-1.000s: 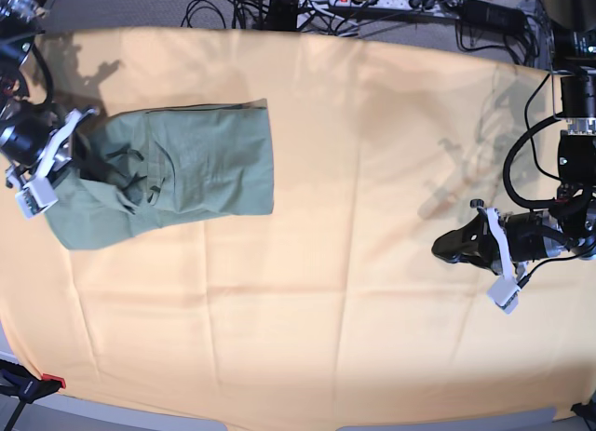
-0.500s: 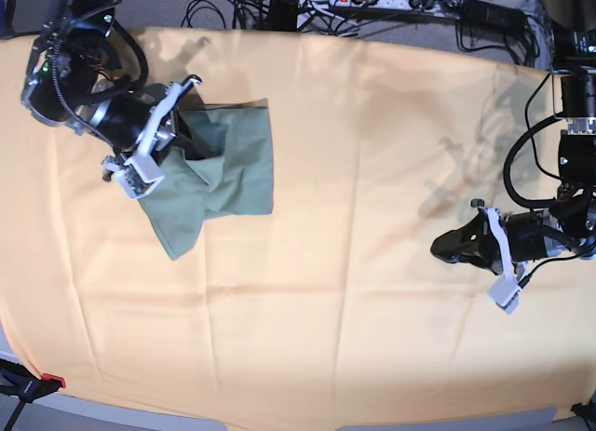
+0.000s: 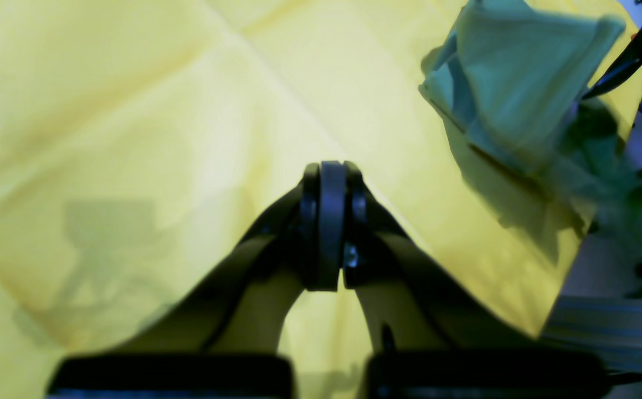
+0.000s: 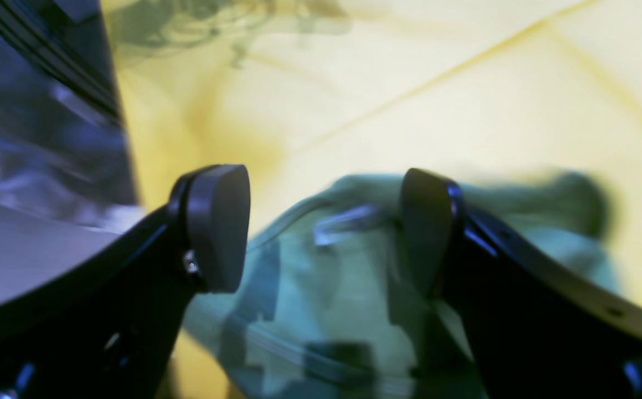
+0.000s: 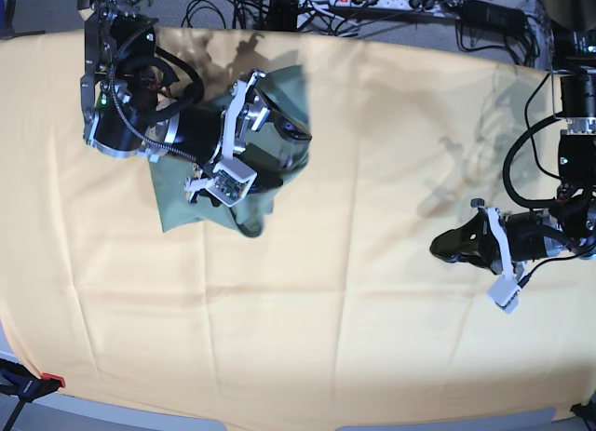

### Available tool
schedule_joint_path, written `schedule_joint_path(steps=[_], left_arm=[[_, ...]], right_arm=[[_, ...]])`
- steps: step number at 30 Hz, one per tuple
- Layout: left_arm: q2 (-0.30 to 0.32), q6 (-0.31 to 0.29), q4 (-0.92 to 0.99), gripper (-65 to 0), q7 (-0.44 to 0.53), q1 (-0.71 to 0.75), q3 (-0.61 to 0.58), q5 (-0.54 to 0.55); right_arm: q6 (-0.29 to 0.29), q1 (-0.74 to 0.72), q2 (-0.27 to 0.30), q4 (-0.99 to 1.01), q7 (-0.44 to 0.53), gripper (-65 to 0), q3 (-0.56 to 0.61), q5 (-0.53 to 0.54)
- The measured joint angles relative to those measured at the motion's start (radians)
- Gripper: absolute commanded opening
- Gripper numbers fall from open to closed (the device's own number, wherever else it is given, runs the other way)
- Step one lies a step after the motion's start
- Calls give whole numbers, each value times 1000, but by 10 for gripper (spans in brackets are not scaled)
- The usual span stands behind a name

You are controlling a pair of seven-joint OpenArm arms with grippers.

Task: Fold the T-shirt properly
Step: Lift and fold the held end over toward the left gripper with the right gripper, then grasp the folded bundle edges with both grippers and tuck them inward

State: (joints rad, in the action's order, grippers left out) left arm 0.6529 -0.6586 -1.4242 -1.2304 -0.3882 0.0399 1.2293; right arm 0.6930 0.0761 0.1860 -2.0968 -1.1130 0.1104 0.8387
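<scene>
A fold of the T-shirt [image 5: 191, 203] is being laid over, as far as can be judged. The right gripper [image 4: 321, 227] is seen with its jaws standing wide apart above the green cloth, and nothing is pinched between them. So the end of the shirt seems to have been let go, though the wrist picture is blurred. The left gripper [image 3: 323, 227] is shut tight on nothing and is held well away, over a bare part of the yellow-orange cloth [image 5: 372, 263] on the bench.

Next, the right arm should be lifted clear, so the fold is not dragged open. Then the loose edges may need to be smoothed flat.

The T-shirt is sage green, thin and soft. It lies near the far left corner of the bench in the base view. It is partly spread out, partly hidden under the arm, and is not flat yet.
</scene>
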Motion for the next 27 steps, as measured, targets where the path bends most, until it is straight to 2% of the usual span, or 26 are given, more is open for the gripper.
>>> schedule_joint_path(steps=[3, 7, 8, 9, 10, 12, 14, 16, 20, 25, 27], left_arm=[[1, 0, 0, -650, 0, 0, 0, -26], [0, 0, 0, -650, 0, 0, 0, -25], [1, 0, 0, -650, 0, 0, 0, -26], [1, -1, 0, -650, 0, 0, 0, -22], [1, -18, 0, -650, 0, 0, 0, -1], [0, -31, 0, -650, -8, 0, 0, 86], [0, -31, -11, -650, -29, 0, 0, 126], [3, -32, -50, -650, -52, 1, -16, 96], [-2, -31, -155, -650, -8, 0, -83, 50], [-4, -34, -316, -650, 13, -2, -258, 13], [-4, -34, -364, -650, 41, -1, -338, -45]], right_arm=[[0, -27, 2, 0, -1, -204, -21, -48], [0, -26, 2, 0, 6, -206, -93, -45], [0, -27, 1, 0, 6, -233, -117, -45], [0, -27, 1, 0, 6, -294, -144, -45], [0, -27, 2, 0, 11, -394, -172, -45], [0, -27, 19, 0, 49, -650, -216, -53], [0, -26, 48, 0, 111, -650, -247, -84], [0, -30, 101, 2, 161, -650, -249, -129], [4, -87, 193, 88, 174, -650, -249, -148], [4, -201, 254, 279, 183, -650, -212, -112], [5, -248, 298, 364, 179, -650, -178, -115]])
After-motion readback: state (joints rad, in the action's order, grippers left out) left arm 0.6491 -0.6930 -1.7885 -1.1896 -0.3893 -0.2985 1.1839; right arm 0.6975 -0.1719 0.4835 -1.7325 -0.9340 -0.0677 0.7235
